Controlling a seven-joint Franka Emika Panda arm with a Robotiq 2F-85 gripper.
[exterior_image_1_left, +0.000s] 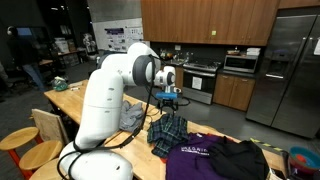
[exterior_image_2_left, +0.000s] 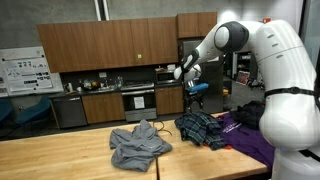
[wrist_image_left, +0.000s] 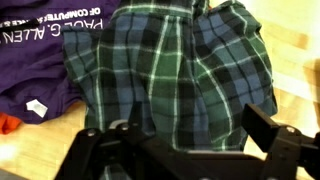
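Jaws spread open, empty — hovering above green plaid garment, purple shirt beside it

A: Colours in the wrist view?
B: Plaid shirt: dark green and navy checks with thin white lines.
A: Beside it?
B: Purple shirt with white lettering and a small white tag. Orange scrap at the frame edge, can't tell what it is.
A: Other cloth?
B: Grey garment, plain. Black garment, plain, in an exterior view.
A: Hardware?
B: Arm is white, gripper is black. Table is light tan wood.
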